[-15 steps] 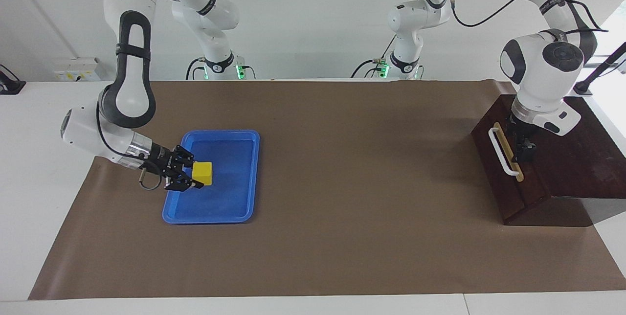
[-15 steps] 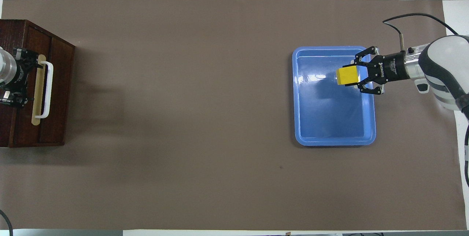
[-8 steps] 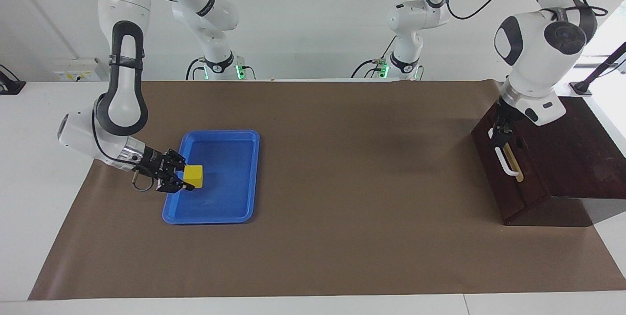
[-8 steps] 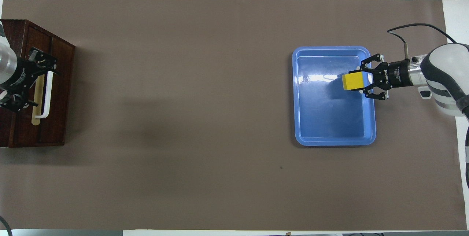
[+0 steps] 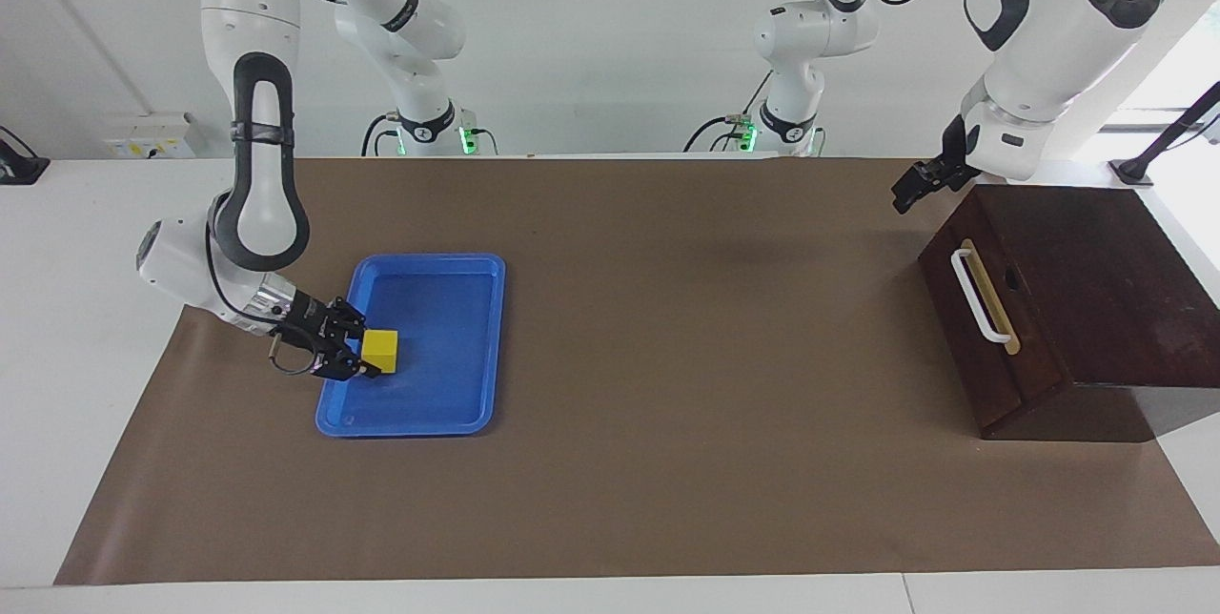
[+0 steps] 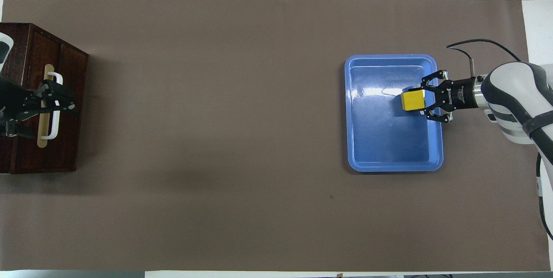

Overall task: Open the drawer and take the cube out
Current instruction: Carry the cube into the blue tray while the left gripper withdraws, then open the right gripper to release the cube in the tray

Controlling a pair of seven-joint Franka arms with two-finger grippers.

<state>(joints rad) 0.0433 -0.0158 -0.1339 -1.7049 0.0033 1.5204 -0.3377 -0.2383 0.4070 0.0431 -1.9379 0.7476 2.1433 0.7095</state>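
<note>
The yellow cube [image 5: 380, 348] [image 6: 413, 99] is low inside the blue tray [image 5: 457, 419] [image 6: 389, 163], near the tray's rim toward the right arm's end. My right gripper [image 5: 367, 354] [image 6: 419, 100] reaches in over that rim and is shut on the cube. The drawer [image 5: 991, 376] [image 6: 69, 140] is in the dark wooden box at the left arm's end. A thin pale strip shows beside its white handle [image 5: 977, 295] [image 6: 55, 129]. My left gripper [image 5: 910, 190] [image 6: 65, 101] hangs open in the air above the drawer front, clear of the handle.
A brown mat [image 5: 686, 404] covers the table between tray and box. White table edge runs around the mat. The dark box top [image 5: 1096, 290] is flat and level.
My left gripper has lifted off the handle and risen above the box. My right gripper has sunk lower into the tray with the cube.
</note>
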